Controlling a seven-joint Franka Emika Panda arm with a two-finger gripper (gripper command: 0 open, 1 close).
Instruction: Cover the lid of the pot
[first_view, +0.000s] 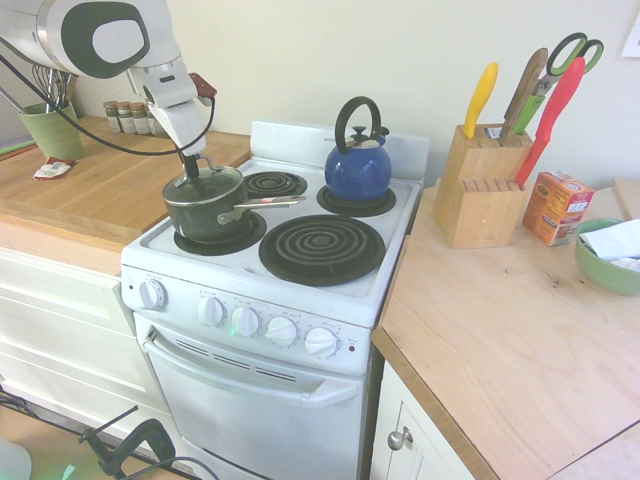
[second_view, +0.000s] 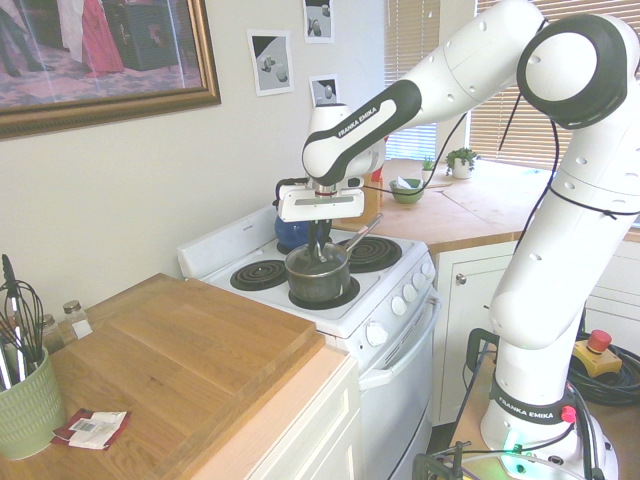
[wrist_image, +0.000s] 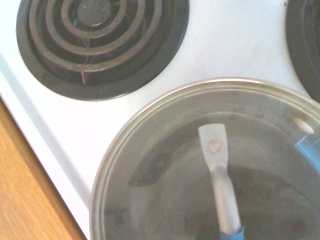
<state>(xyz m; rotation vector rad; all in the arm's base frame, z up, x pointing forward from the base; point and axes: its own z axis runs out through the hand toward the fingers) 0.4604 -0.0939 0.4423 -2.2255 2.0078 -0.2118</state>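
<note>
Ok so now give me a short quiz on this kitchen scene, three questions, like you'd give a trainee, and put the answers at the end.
1. Fill in: the clear lid is over the dark ____ on the stove.
2. True or false: the scissors stand in the knife block.
3. What is the gripper closed on? (a) the kettle's handle (b) the lid's handle (c) the pot's long handle

Key: 1. pot; 2. true; 3. b
</note>
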